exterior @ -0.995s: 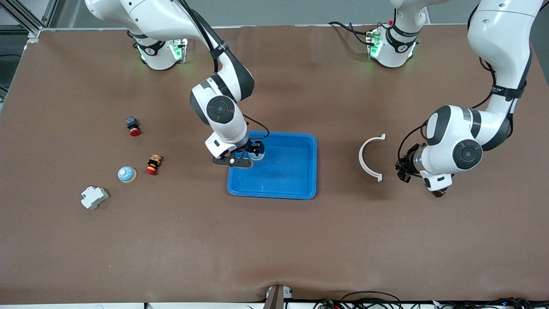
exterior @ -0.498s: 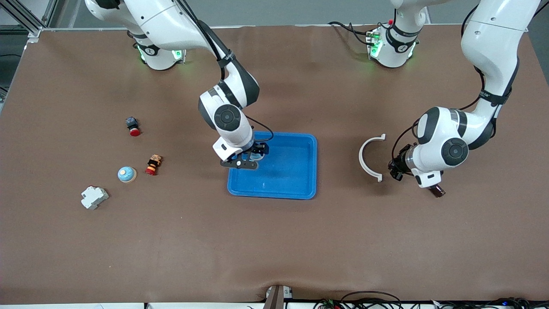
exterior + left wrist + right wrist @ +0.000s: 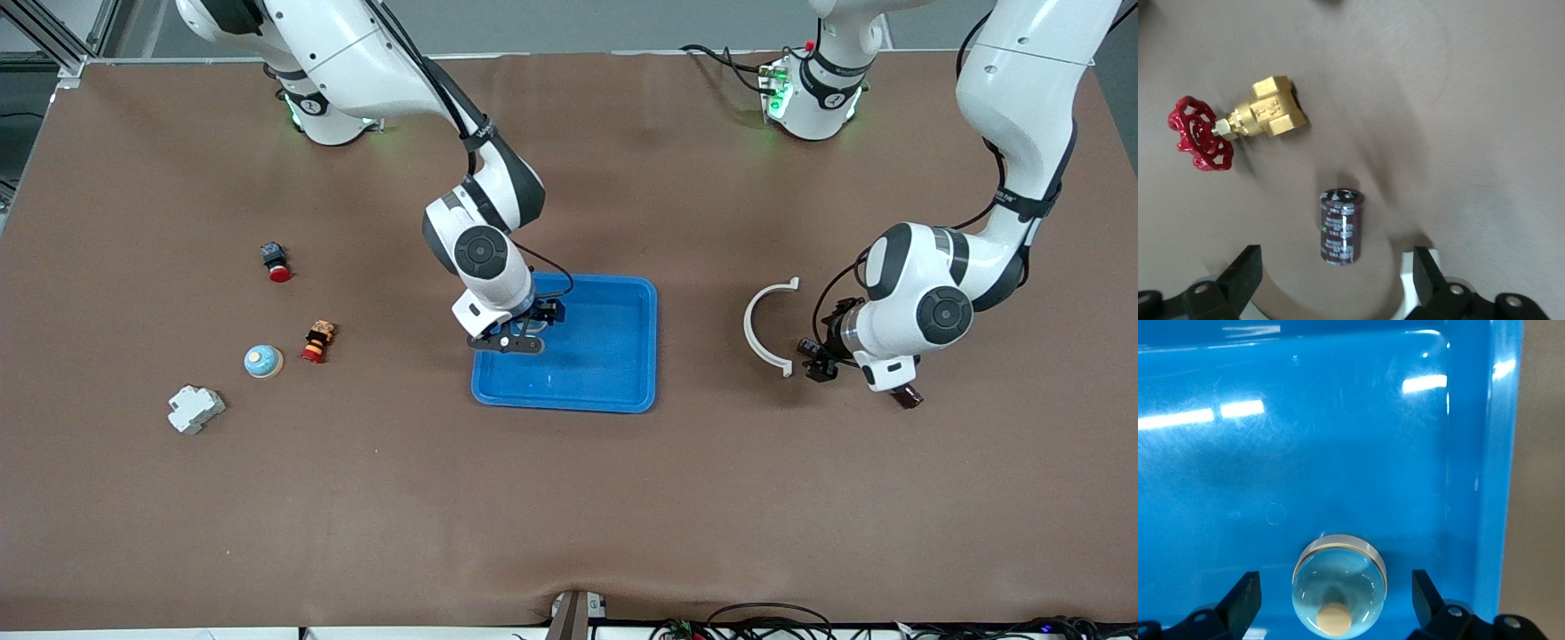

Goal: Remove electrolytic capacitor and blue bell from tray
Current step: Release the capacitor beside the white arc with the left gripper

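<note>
The bell [image 3: 1338,597], a pale blue dome with a cream button, sits in the blue tray [image 3: 613,356] in the corner toward the right arm's base. My right gripper [image 3: 524,331] [image 3: 1336,581] hangs open just above it, one finger on each side, and hides most of it in the front view. The capacitor [image 3: 908,397] [image 3: 1341,227], a dark brown cylinder, lies on its side on the bare table toward the left arm's end. Directly over it is my left gripper [image 3: 898,388] [image 3: 1336,260], open and not touching it.
A white plastic arc [image 3: 763,324] lies between the tray and the capacitor. A brass valve with a red handwheel [image 3: 1231,123] rests close to the capacitor. Toward the right arm's end lie a red button [image 3: 276,264], a small figure [image 3: 318,341], a blue dome [image 3: 263,360] and a white block [image 3: 196,409].
My left gripper has opened and let go of the capacitor, which now lies on the table. The right gripper, open throughout, has shifted a little along the tray over the bell.
</note>
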`<state>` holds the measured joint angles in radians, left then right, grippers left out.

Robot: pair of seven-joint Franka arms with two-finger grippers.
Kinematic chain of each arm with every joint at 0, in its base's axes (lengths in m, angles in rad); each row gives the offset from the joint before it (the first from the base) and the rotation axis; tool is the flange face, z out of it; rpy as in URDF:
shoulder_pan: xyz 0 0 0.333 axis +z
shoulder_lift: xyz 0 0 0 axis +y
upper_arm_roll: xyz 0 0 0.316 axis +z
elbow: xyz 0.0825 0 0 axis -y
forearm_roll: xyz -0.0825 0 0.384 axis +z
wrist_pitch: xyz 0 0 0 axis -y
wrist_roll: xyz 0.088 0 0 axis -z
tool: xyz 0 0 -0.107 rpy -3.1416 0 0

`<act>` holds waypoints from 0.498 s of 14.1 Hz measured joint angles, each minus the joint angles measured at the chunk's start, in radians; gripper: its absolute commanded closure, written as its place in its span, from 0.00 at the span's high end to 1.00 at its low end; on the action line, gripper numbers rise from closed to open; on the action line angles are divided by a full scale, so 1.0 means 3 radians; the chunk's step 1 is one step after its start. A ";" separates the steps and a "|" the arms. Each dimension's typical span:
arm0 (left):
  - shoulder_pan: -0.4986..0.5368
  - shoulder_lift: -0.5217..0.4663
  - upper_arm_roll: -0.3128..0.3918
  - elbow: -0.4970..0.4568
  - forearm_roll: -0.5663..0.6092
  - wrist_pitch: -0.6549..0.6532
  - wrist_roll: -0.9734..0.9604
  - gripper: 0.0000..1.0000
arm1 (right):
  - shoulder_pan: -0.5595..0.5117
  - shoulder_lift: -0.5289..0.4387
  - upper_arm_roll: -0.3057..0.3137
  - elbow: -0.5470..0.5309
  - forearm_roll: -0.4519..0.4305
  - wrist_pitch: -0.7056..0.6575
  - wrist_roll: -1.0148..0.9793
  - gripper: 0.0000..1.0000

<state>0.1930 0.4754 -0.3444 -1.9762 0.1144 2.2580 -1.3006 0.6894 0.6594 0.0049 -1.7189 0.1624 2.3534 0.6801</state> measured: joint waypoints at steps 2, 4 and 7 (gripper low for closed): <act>-0.0003 -0.0070 -0.0023 0.0223 0.0000 -0.0305 0.0147 1.00 | 0.0001 0.0023 0.0008 0.0001 0.0004 0.0038 -0.0001 1.00; -0.0004 -0.0132 -0.0032 0.0527 0.0000 -0.0717 0.0368 1.00 | 0.0010 0.0051 0.0022 0.0001 0.0021 0.0062 -0.0002 1.00; 0.0004 -0.0171 -0.0032 0.0950 0.0000 -0.1168 0.0672 1.00 | 0.0029 0.0100 0.0029 0.0000 0.0034 0.0078 -0.0003 1.00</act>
<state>0.1941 0.4241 -0.3539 -1.6911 0.1144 1.9075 -1.0990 0.6980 0.6895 0.0136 -1.7188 0.1727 2.3768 0.6792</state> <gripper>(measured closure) 0.000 0.000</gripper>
